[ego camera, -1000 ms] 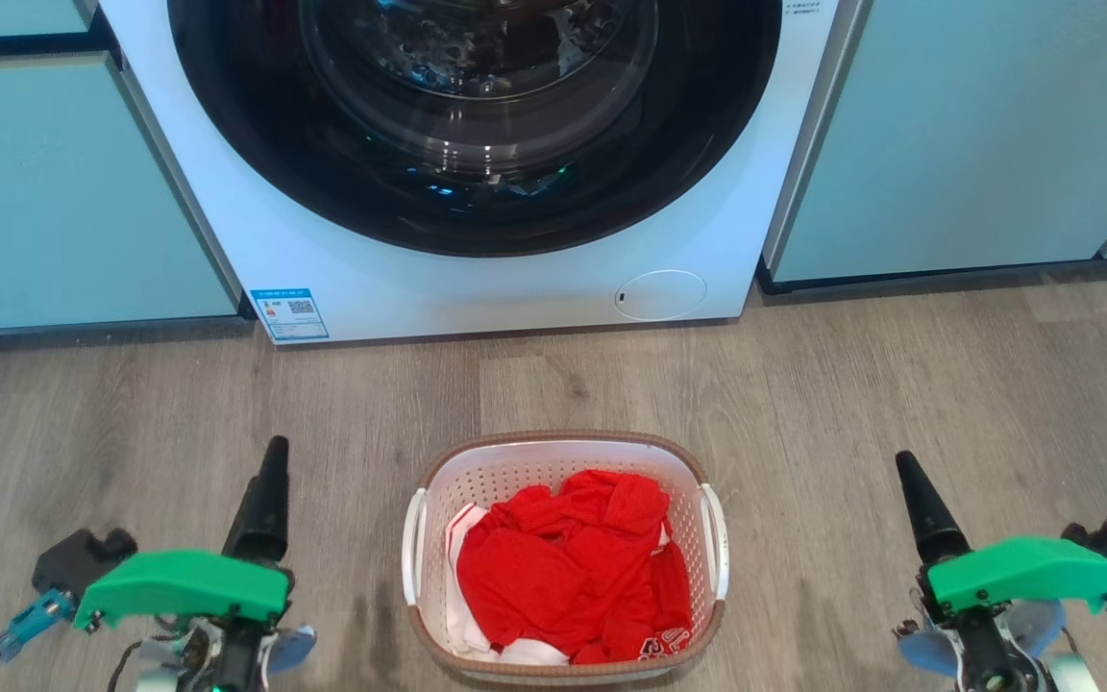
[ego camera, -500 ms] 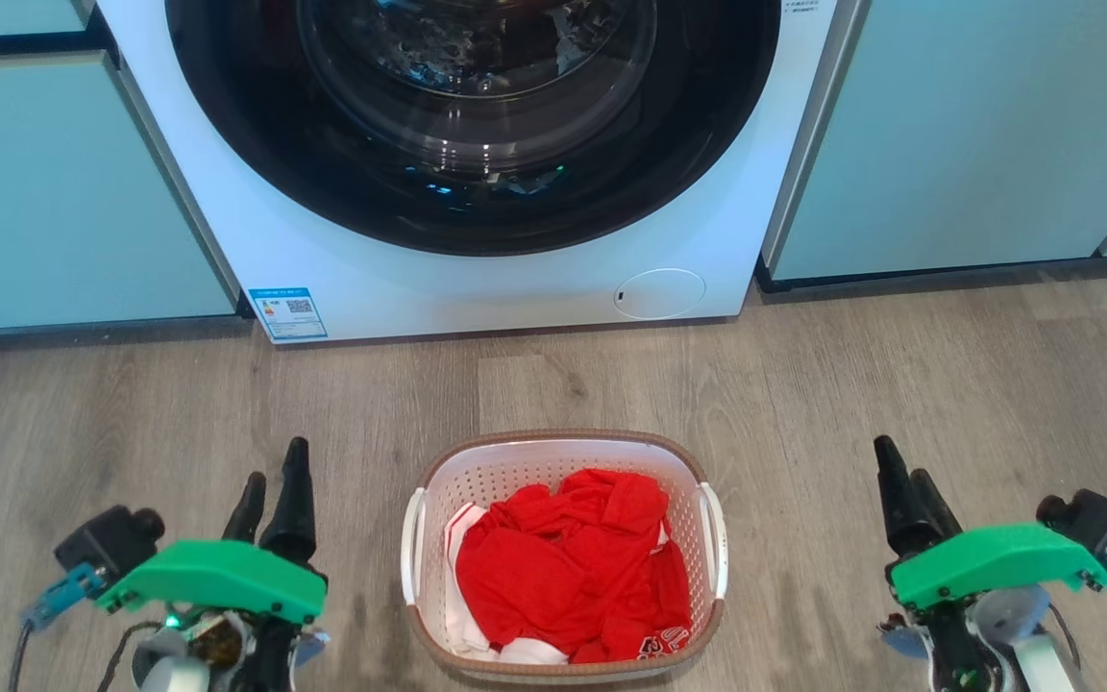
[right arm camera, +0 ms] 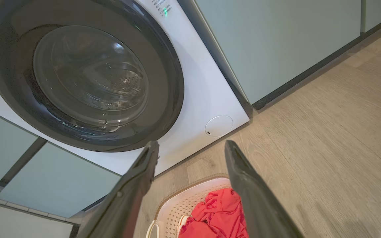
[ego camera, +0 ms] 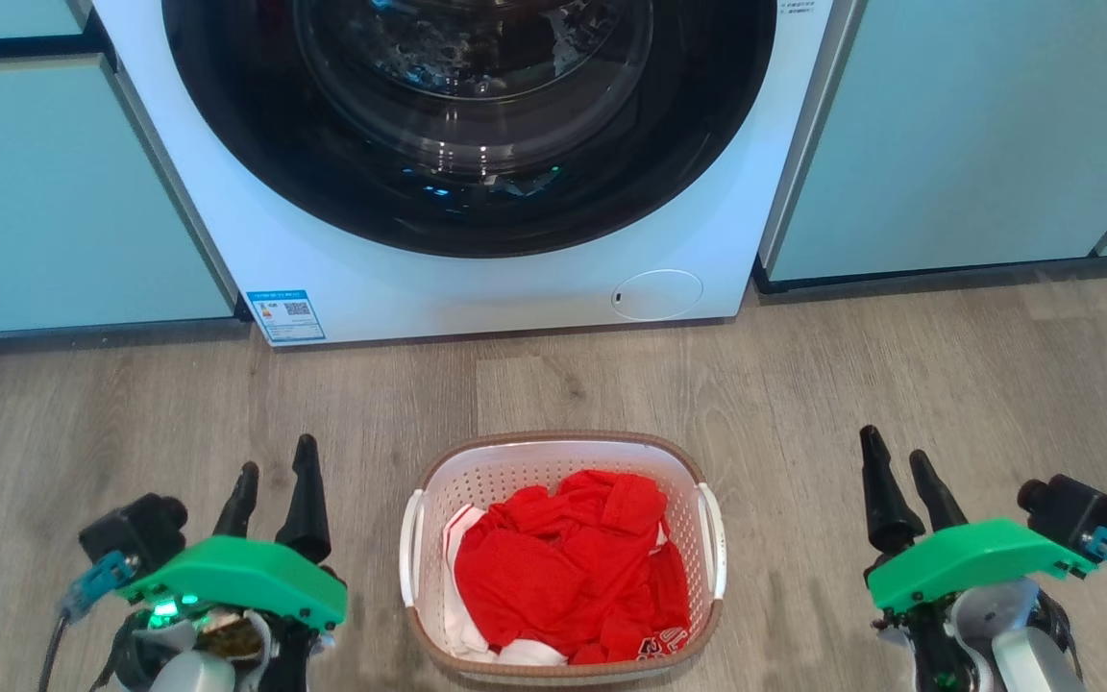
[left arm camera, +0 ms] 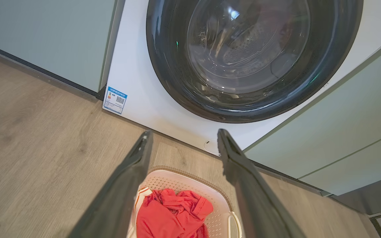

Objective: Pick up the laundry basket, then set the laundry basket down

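Observation:
The laundry basket (ego camera: 559, 459), white and perforated with a brown rim, stands on the wood floor at the bottom middle of the head view, with red clothes (ego camera: 568, 572) heaped in it. Its white side handles (ego camera: 715, 540) face my two arms. My left gripper (ego camera: 275, 459) is open to the left of the basket, well apart from it. My right gripper (ego camera: 897, 445) is open to the right, also apart. The basket (left arm camera: 180, 178) shows between the left fingers (left arm camera: 131, 175) in the left wrist view, and the basket (right arm camera: 190, 201) lies under the right fingers (right arm camera: 240, 178) in the right wrist view.
A white front-loading washer (ego camera: 400, 288) with a dark round door (ego camera: 472, 115) stands straight ahead beyond the basket. Pale green cabinet fronts (ego camera: 976, 135) flank it on both sides. Bare wood floor (ego camera: 803, 384) lies between basket and washer.
Both grippers have turned, staying open: each showed one dark point a second ago and now shows two spread fingers. Both arms have come slightly forward and inward. The basket has stayed put.

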### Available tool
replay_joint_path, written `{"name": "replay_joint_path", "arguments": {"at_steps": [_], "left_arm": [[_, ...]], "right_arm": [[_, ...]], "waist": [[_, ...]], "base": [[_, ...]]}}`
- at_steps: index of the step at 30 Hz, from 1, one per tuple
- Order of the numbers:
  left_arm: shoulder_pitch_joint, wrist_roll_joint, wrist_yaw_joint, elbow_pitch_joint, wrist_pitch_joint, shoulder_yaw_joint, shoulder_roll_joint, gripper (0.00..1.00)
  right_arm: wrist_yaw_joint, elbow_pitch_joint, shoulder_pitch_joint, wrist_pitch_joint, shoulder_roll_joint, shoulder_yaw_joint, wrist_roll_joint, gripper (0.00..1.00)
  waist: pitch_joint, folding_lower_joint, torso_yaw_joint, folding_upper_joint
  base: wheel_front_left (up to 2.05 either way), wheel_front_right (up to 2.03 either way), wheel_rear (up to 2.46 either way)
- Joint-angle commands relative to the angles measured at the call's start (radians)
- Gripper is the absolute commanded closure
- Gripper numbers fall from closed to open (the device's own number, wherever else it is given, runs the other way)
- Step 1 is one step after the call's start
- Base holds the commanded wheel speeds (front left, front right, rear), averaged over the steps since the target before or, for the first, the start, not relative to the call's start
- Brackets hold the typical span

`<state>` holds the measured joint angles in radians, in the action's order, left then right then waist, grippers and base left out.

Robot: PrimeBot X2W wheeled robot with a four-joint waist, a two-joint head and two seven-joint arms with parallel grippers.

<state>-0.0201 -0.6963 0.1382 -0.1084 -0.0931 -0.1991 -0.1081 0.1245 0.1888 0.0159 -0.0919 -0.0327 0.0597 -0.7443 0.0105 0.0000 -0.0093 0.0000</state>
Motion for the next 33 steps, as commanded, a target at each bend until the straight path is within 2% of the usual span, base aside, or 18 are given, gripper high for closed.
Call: {"name": "replay_joint_path", "arguments": {"at_steps": [1,13,33], "left_arm": [[0.036,0.031,0.012,0.044,-0.015,0.011,-0.021,0.0],[0.02,0.155,0.061,0.069,-0.05,-0.023,-0.034,0.0],[-0.017,0.374,0.062,0.079,-0.106,-0.002,-0.01,0.0]], "right_arm": [[0.004,-0.042,0.047,-0.017,-0.011,0.017,0.031,0.0],[0.004,-0.06,0.048,-0.052,-0.013,0.047,0.176,0.0],[0.005,-0.087,0.052,-0.107,-0.015,0.088,0.403,0.0]], "waist": [[0.0,0.0,-0.001,0.0],[-0.002,0.0,-0.005,0.0],[0.005,0.0,-0.01,0.0]], "base": [[0.0,0.0,0.0],[0.0,0.0,0.0],[0.0,0.0,0.0]]}}
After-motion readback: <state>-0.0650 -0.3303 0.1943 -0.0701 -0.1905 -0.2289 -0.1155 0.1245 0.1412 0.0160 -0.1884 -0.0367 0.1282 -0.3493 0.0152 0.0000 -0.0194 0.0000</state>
